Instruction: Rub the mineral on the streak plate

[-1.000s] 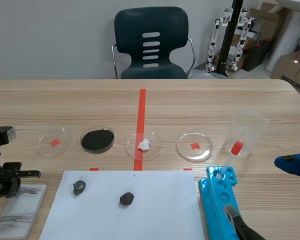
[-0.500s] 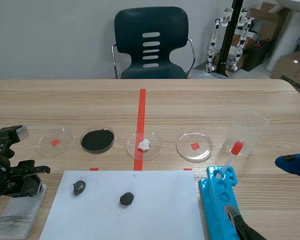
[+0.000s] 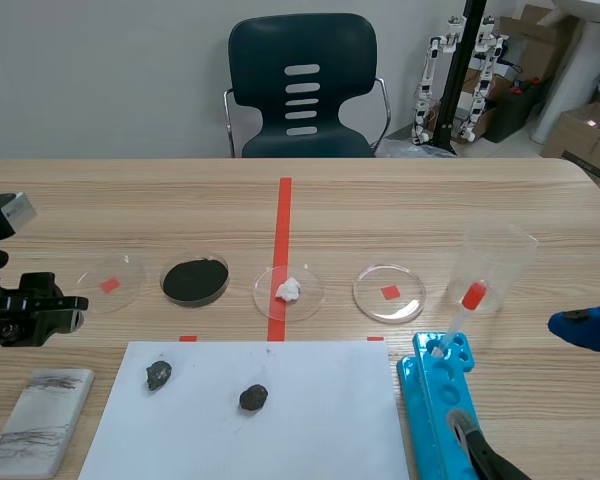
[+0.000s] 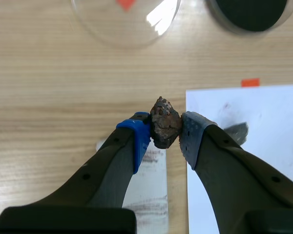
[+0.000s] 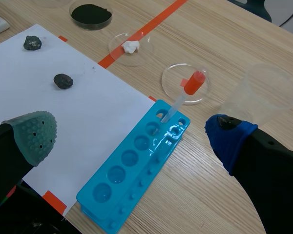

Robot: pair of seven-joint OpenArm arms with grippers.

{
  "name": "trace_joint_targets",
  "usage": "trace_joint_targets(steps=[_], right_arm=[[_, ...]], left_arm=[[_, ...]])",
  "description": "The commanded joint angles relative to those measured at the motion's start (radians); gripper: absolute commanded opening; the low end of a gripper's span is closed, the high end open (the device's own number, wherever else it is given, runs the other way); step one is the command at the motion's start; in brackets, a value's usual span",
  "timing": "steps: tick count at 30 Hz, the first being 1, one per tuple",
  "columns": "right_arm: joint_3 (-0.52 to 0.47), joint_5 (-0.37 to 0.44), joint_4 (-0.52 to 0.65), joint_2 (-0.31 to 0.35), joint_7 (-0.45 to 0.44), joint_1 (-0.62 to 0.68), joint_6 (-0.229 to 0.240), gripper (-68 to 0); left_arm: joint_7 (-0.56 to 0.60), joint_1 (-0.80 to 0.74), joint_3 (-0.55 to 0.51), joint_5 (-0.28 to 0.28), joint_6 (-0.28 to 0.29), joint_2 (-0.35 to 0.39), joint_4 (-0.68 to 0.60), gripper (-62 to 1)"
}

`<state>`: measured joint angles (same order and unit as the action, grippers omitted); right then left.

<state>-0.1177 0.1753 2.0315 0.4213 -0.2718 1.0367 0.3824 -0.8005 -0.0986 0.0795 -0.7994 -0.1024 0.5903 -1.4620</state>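
While surface (image 3: 430,210) bears white paper (image 3: 310,420), R pincer (image 5: 133,135) gapes wide, nothing in it; L pincer (image 4: 165,131) hangs over streak plate (image 3: 40,420) beside paper's left edge, clamped on brown rock (image 4: 163,122), rock clear of plate.

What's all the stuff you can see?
streak plate: one, white, streaked, near left corner.
mineral: one, brown-grey, in the left gripper.
rocks: two, dark, on the paper.
paper: one, white, near middle.
dishes: four, clear, row behind paper; one with black powder, one with white lump.
cup: one, clear, far right.
well tray: one, blue, right of paper.
dropper: one, red bulb, leaning in tray.
chair: one, dark, behind table.
left gripper: jaws shut on the mineral.
right gripper: jaws open.
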Motion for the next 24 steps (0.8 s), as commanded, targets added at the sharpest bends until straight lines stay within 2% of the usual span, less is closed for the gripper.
trace_joint_targets(steps=[1, 4, 5, 10, 13, 15, 21, 24], right_arm=[[-0.006, 0.011, 0.005, 0.000, -0.011, -0.009, 0.001, -2.9], [-0.006, 0.011, 0.005, 0.000, -0.011, -0.009, 0.001, -2.9], [-0.006, 0.011, 0.005, 0.000, -0.011, -0.009, 0.001, -2.9], [-0.006, 0.011, 0.005, 0.000, -0.011, -0.009, 0.001, -2.9], [-0.006, 0.011, 0.005, 0.000, -0.012, -0.009, 0.001, -2.9], [-0.006, 0.011, 0.005, 0.000, -0.011, -0.009, 0.001, -2.9], [-0.006, 0.011, 0.005, 0.000, -0.011, -0.009, 0.001, -2.9], [-0.006, 0.011, 0.005, 0.000, -0.011, -0.009, 0.001, -2.9]], left_arm=[[0.117, -0.053, -0.003, -0.026, 0.001, 0.034, -0.031, -53.9], [0.379, -0.145, -0.003, -0.072, 0.009, 0.079, -0.061, -53.9], [0.459, -0.176, -0.003, -0.078, 0.027, 0.094, -0.065, -53.9], [0.742, -0.333, -0.003, -0.080, 0.196, 0.160, -0.079, -53.9], [0.834, -0.416, -0.003, -0.073, 0.268, 0.183, -0.109, -53.9], [0.874, -0.470, -0.003, -0.060, 0.282, 0.195, -0.149, -53.9], [0.913, -0.587, -0.003, 0.101, 0.281, 0.198, -0.327, -53.9], [0.913, -0.628, -0.003, 0.156, 0.273, 0.197, -0.430, -53.9]])
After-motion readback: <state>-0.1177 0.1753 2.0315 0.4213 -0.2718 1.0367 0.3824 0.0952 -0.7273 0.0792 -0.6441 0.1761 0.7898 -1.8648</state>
